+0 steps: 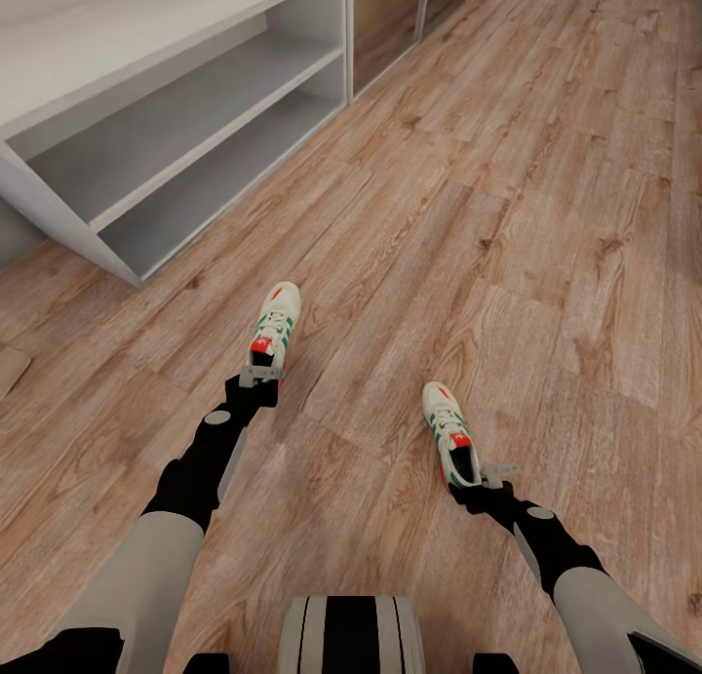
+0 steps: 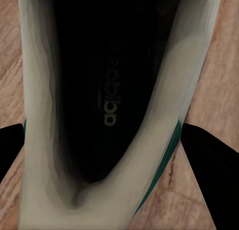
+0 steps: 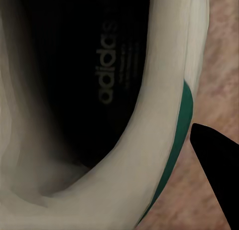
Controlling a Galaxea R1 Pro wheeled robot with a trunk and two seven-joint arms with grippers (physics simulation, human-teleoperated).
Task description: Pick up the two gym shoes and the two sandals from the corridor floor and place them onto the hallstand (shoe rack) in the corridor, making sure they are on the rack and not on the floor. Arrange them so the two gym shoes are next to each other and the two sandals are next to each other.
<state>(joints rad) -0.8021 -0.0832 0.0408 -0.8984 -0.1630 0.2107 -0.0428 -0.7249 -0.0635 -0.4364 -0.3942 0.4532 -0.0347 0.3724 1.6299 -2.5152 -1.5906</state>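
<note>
In the head view, two gym shoes are out over the corridor floor (image 1: pixel 507 196), which is light-brown wood planks. Both shoes are cream-white with green stripes and red-orange patches.

The left gym shoe (image 1: pixel 274 330) is near the middle of the picture, a bit toward 9 o'clock. Its toe points to 12 o'clock. The left gripper (image 1: pixel 261 376) is at the heel end of this shoe. In the left wrist view, the dark inside of the shoe (image 2: pixel 109 90) is very close, and a black finger (image 2: pixel 211 165) sits on each outer side of the heel. The gripper is pinching the heel of this shoe.

The right gym shoe (image 1: pixel 449 430) is at about 5 o'clock from the middle. Its toe points to 11 o'clock. The right gripper (image 1: pixel 480 479) is at its heel. In the right wrist view, a black finger (image 3: pixel 219 165) is just beside the shoe's (image 3: pixel 89 90) green-striped wall. I cannot tell if this gripper is pinching or spread.

The light-grey hallstand (image 1: pixel 175 118) with two long open shelves stands at 10 o'clock, well apart from both shoes.
</note>
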